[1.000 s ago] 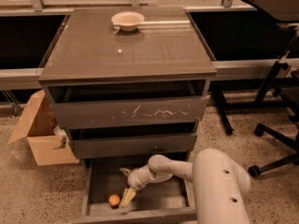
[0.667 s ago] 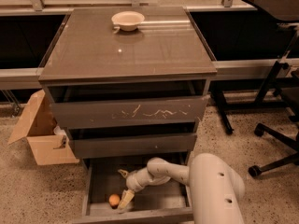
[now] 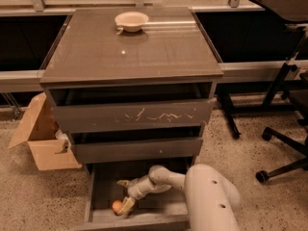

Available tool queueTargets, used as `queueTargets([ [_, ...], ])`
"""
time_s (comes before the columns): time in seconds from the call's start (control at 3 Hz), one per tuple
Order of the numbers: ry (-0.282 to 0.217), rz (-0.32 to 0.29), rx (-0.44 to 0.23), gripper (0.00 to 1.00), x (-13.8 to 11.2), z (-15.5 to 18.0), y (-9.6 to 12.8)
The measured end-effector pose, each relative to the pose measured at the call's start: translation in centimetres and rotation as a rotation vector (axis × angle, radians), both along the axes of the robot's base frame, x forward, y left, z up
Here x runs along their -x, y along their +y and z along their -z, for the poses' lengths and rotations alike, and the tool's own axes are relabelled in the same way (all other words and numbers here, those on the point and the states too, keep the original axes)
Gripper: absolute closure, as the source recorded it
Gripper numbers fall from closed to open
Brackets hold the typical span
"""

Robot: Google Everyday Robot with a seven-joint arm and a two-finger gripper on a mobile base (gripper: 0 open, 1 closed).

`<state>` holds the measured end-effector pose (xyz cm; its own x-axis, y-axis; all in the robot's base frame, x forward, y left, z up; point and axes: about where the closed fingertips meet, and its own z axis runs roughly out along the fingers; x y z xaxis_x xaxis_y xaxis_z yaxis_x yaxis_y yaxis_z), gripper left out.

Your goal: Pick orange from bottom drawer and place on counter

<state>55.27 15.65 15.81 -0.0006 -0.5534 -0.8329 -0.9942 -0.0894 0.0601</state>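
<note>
The bottom drawer (image 3: 98, 196) is pulled out. The small orange (image 3: 117, 206) lies on its floor near the front left. My gripper (image 3: 124, 195) reaches down into the drawer from the right, just right of the orange. Its fingers are spread open, with the near fingertip (image 3: 127, 205) right beside the orange and the far one further back. Nothing is held between them. The glossy grey-brown counter (image 3: 134, 52) on top of the cabinet carries a cream bowl (image 3: 131, 20) at the back.
The scratched top drawer (image 3: 132, 115) and the middle drawer (image 3: 137, 149) stick out slightly above the gripper. An open cardboard box (image 3: 41, 138) stands on the floor at the left. An office chair base (image 3: 284, 153) and a desk leg (image 3: 228, 114) are at the right.
My arm has shifted slightly left and lower in the drawer, bringing the near finger closer to the orange. The orange has not moved.
</note>
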Motion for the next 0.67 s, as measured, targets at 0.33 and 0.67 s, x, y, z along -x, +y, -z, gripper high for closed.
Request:
queueTargets([
  [0.33, 0.011, 0.000, -0.005, 0.42, -0.2, 1.4, 0.2],
  [0.67, 0.025, 0.000, -0.005, 0.60, -0.3, 2.5, 0.2],
])
